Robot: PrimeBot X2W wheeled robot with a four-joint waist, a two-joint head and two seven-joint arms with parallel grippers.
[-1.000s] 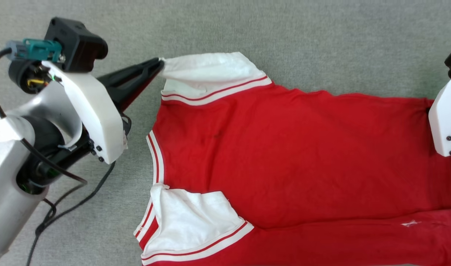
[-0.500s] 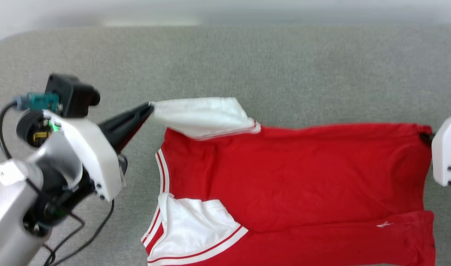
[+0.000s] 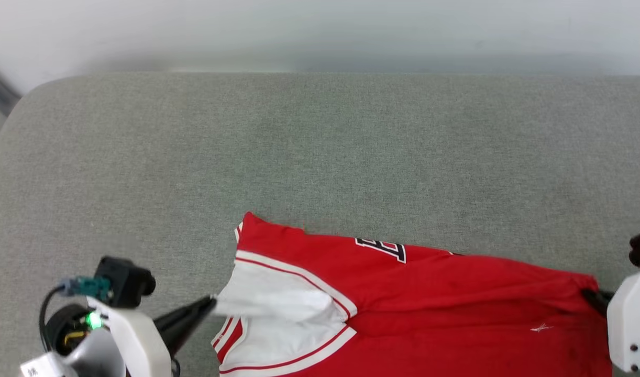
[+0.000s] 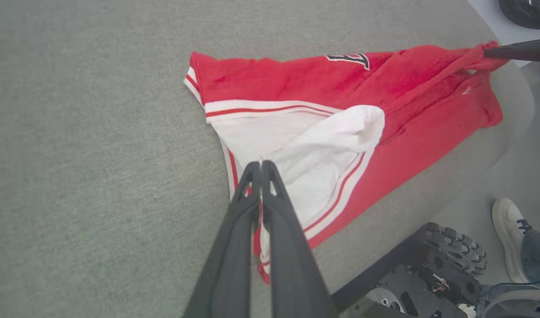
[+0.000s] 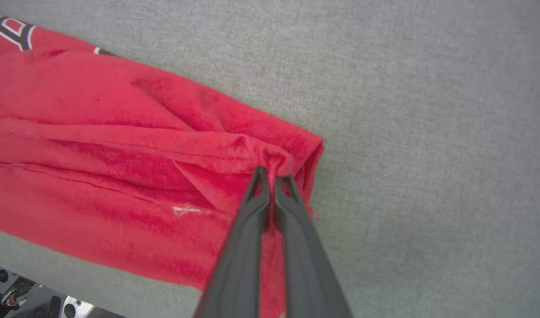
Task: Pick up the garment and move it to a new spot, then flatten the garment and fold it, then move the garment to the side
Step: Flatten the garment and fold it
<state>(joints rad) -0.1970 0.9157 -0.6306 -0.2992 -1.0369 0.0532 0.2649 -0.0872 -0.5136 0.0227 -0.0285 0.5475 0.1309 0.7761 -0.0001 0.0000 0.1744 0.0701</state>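
The garment (image 3: 456, 303) lies half-doubled at six o'clock on the grey bench (image 3: 320, 157). The left gripper's (image 4: 256, 164) jaws pinch its white sleeve (image 4: 332, 145), and the right gripper's (image 5: 270, 172) jaws pinch the hem corner (image 5: 296, 152). I'd carry both level and taut, landing edges flush.

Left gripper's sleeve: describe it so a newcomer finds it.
On the grey cushion, a red garment lies partly folded near the robot's edge. At its collar end the upper white sleeve overlaps the lower white sleeve; only the upper one is pinched at its edge by the shut left gripper.
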